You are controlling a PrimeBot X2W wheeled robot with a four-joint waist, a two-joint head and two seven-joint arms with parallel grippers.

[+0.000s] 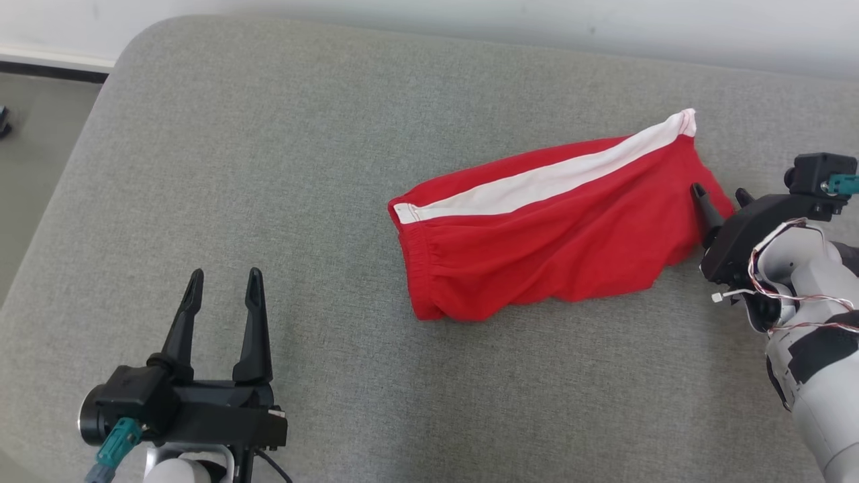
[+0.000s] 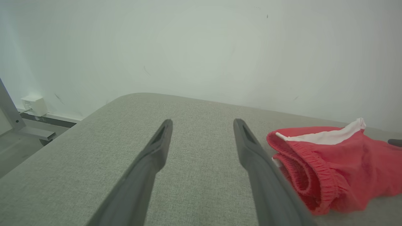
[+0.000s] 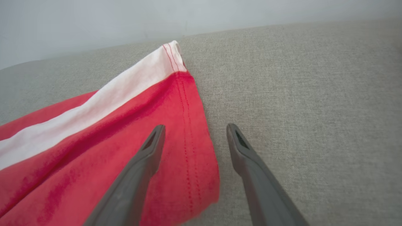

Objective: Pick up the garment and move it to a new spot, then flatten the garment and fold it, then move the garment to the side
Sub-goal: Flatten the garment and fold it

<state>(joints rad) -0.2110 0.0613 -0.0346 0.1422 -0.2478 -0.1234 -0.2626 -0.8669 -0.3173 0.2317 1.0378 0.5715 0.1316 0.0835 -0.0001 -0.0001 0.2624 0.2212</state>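
The garment is a pair of red shorts with a white side stripe, folded over and lying on the grey cushioned surface, waistband toward the left. My right gripper is open at the shorts' right hem. In the right wrist view its fingers straddle the hem edge of the shorts, one finger over the red cloth, the other over bare cushion, holding nothing. My left gripper is open and empty at the lower left, well apart from the shorts, whose elastic waistband shows to its right.
The cushion's rounded far-left corner drops off to a floor. A white wall runs behind the far edge, with a small white box and a metal frame leg at its base.
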